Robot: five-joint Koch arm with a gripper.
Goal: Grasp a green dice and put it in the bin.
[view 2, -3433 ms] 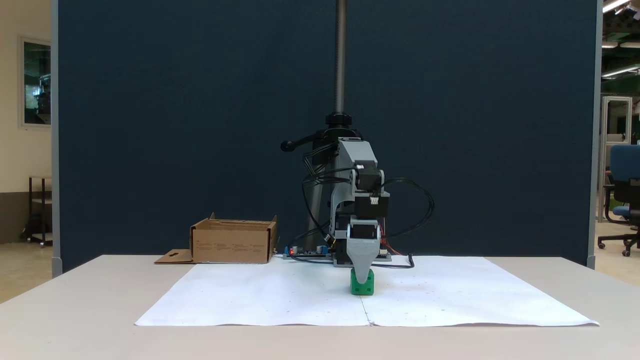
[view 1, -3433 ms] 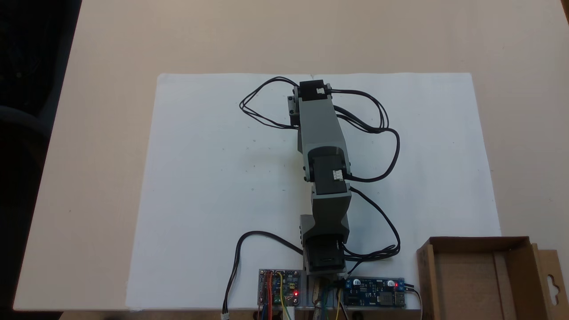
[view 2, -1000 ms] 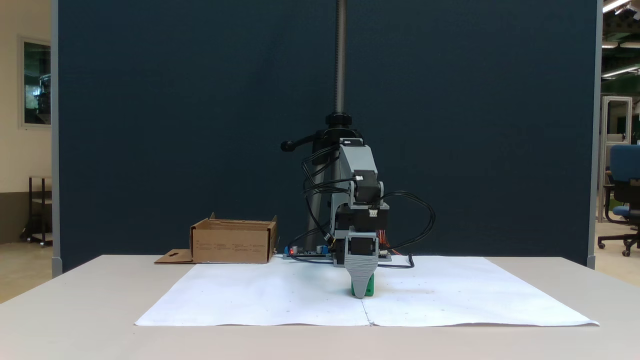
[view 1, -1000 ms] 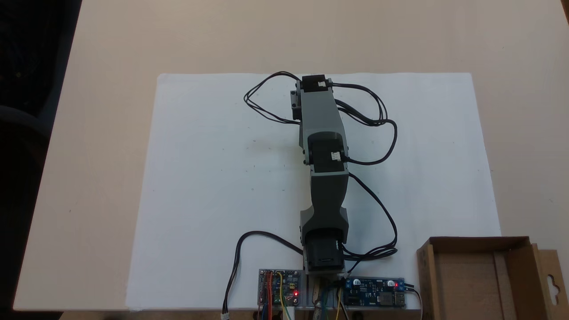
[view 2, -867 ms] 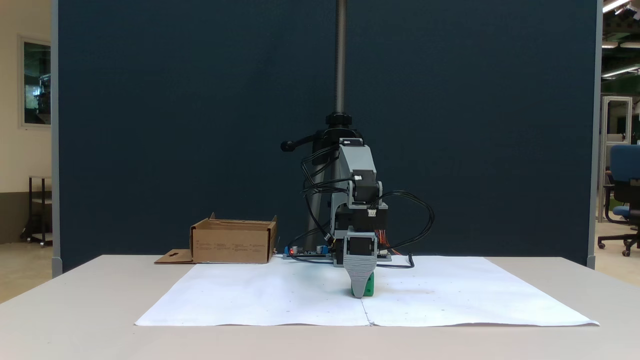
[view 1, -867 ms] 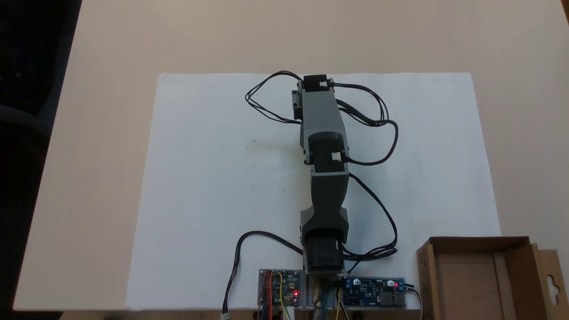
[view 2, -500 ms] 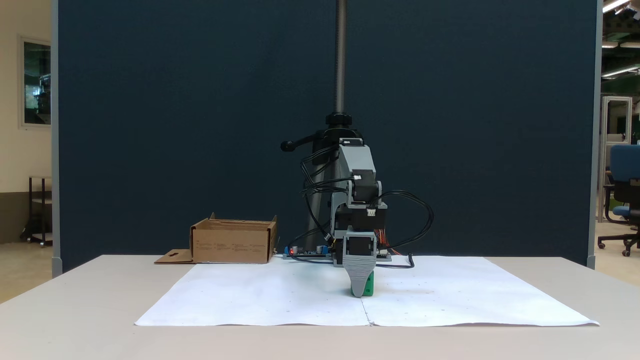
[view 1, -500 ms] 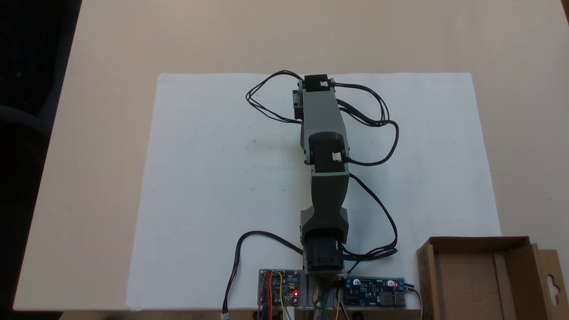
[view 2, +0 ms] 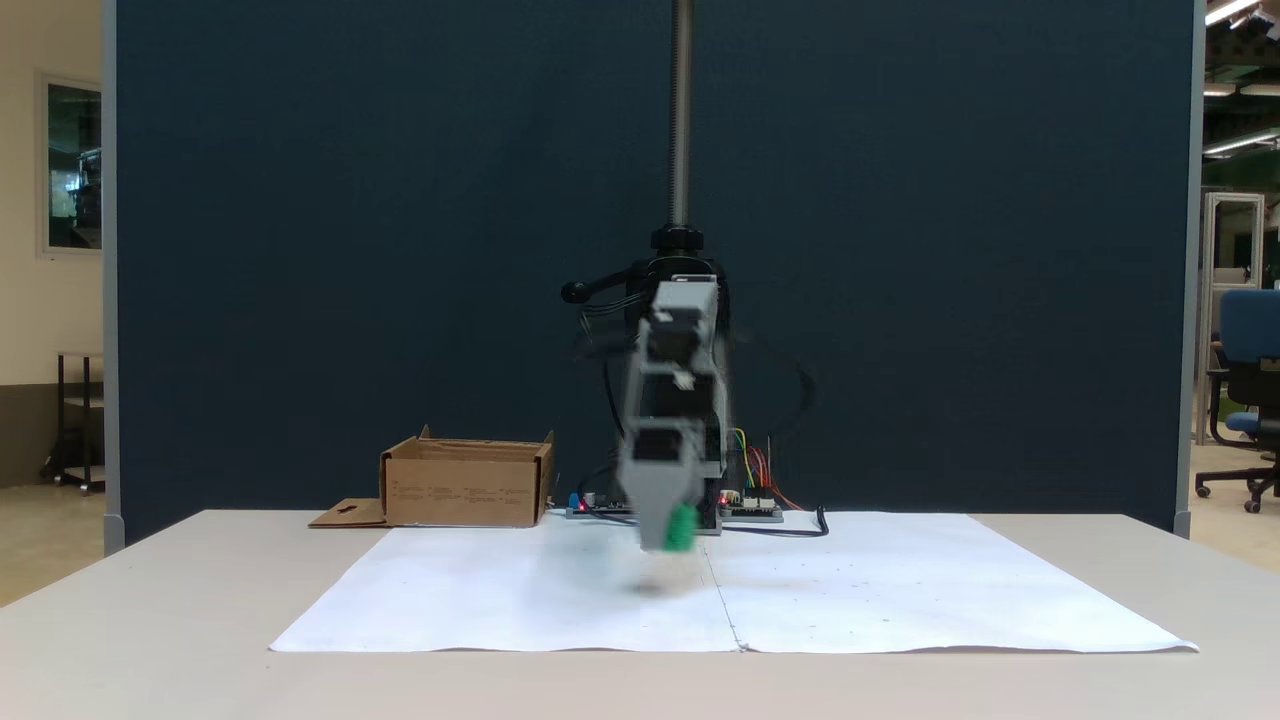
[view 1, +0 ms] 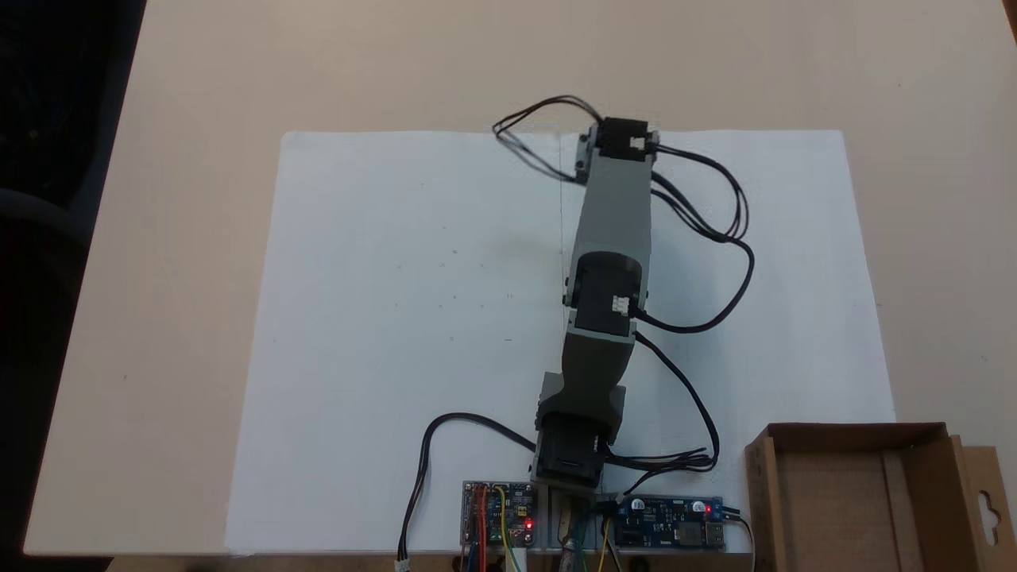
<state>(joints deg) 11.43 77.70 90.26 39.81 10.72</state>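
Pincer (view 2: 668,535) grips green dice (view 2: 682,528), now lifted off the paper at frame centre, blurred, swinging left from its earlier spot toward cardboard bin (view 2: 467,485); carry underway, drop still pending

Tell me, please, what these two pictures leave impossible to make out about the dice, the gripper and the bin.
- Green dice: motion-blurred in a fixed view, pips unreadable; from above, the arm covers it.
- Gripper: blurred, so the jaws cannot be separated; open or shut is unclear.
- Bin: cut off by the bottom edge from above; its near wall hides the inside.
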